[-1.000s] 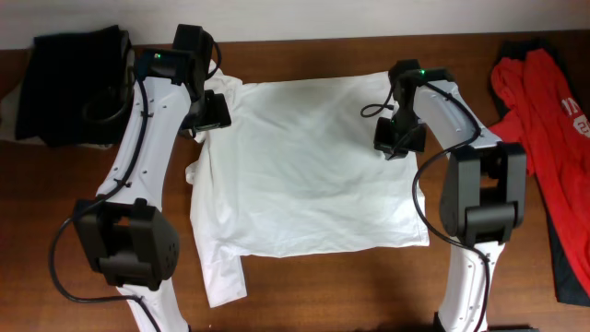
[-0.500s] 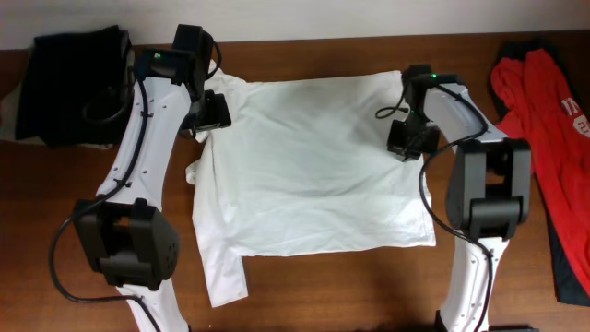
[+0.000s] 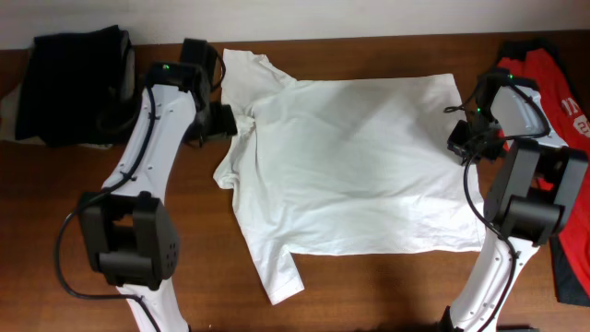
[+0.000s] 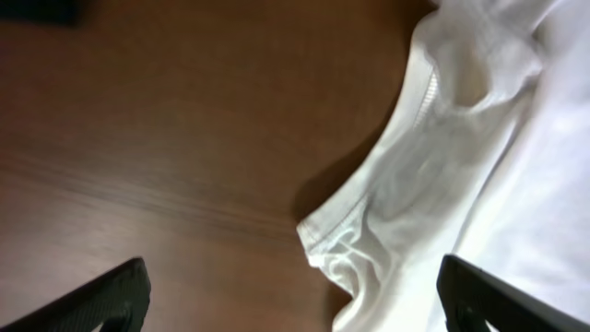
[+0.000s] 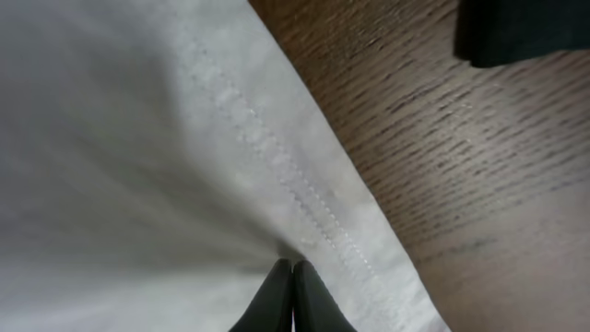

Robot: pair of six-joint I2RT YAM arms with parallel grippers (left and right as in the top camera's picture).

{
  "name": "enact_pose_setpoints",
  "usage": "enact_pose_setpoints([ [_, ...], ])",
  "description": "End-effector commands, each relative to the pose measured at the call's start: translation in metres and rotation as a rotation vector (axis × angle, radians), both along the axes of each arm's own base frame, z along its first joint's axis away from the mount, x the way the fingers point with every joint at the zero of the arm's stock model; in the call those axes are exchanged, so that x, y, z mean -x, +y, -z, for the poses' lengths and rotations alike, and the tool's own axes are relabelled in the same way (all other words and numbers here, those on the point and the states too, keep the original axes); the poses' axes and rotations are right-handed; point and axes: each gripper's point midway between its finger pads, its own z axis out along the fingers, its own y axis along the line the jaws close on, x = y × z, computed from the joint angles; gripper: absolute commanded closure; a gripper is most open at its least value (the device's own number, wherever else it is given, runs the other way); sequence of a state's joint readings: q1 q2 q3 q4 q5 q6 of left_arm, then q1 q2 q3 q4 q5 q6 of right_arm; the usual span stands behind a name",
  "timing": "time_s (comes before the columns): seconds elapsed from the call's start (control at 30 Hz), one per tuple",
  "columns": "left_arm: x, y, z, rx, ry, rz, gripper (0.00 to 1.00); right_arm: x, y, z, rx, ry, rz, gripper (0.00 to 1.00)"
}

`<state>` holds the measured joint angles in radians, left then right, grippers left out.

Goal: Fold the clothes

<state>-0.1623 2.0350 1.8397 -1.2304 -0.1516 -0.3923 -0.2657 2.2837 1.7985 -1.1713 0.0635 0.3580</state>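
Note:
The white T-shirt (image 3: 350, 166) lies spread flat across the middle of the table, with one sleeve (image 3: 272, 272) pointing to the front. My left gripper (image 3: 224, 122) is open at the shirt's left edge. In the left wrist view, a bunched sleeve hem (image 4: 369, 249) lies on the wood between its wide-apart fingers (image 4: 115, 295). My right gripper (image 3: 461, 140) is at the shirt's right edge. In the right wrist view (image 5: 292, 293) it is shut on the cloth just inside the stitched hem (image 5: 277, 166).
The red T-shirt (image 3: 553, 101) lies at the right table edge, close to my right arm. Black folded garments (image 3: 69, 83) sit at the back left. A dark edge (image 5: 525, 28) shows on the bare wood in the right wrist view.
My right gripper has moved right and dragged the shirt with it. The shirt now lies wider and further right. My left gripper stands at the shirt's left edge instead of over the cloth.

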Motion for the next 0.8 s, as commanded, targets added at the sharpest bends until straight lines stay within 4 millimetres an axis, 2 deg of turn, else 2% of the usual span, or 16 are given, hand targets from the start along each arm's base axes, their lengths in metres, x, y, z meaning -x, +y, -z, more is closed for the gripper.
enact_pose_setpoints([
  [0.0,0.014,-0.020,0.041,0.116,0.067,0.047,0.01,-0.013,-0.003,-0.026,0.024,-0.016,-0.017,0.93],
  [0.1,0.016,-0.027,0.061,0.121,0.061,0.063,0.01,-0.020,0.011,-0.070,-0.059,-0.045,-0.016,0.87],
  [0.13,0.016,-0.032,0.066,0.128,0.053,0.074,0.05,-0.022,0.021,-0.084,-0.118,-0.065,-0.039,0.70],
  [0.17,0.016,-0.035,0.071,0.130,0.048,0.083,0.23,-0.025,0.039,-0.103,-0.214,-0.097,-0.087,0.52],
  [0.2,0.018,-0.037,0.074,0.129,0.051,0.086,0.44,-0.024,0.047,-0.115,-0.254,-0.110,-0.105,0.50],
  [0.23,0.020,-0.037,0.078,0.128,0.058,0.087,0.61,-0.024,0.049,-0.120,-0.256,-0.113,-0.115,0.50],
  [0.27,0.022,-0.037,0.080,0.128,0.063,0.088,0.82,-0.025,0.051,-0.123,-0.255,-0.116,-0.123,0.50],
  [0.3,0.023,-0.037,0.081,0.127,0.065,0.088,0.95,-0.025,0.052,-0.123,-0.255,-0.115,-0.127,0.50],
  [0.33,0.024,-0.037,0.083,0.127,0.067,0.087,0.99,-0.024,0.053,-0.122,-0.251,-0.109,-0.131,0.50],
  [0.53,0.025,-0.037,0.091,0.126,0.076,0.087,0.99,-0.025,0.070,-0.122,-0.254,-0.100,-0.174,0.50],
  [0.77,0.028,-0.043,0.111,0.169,0.075,0.092,0.99,-0.025,0.079,-0.121,-0.221,-0.082,-0.211,0.50],
])
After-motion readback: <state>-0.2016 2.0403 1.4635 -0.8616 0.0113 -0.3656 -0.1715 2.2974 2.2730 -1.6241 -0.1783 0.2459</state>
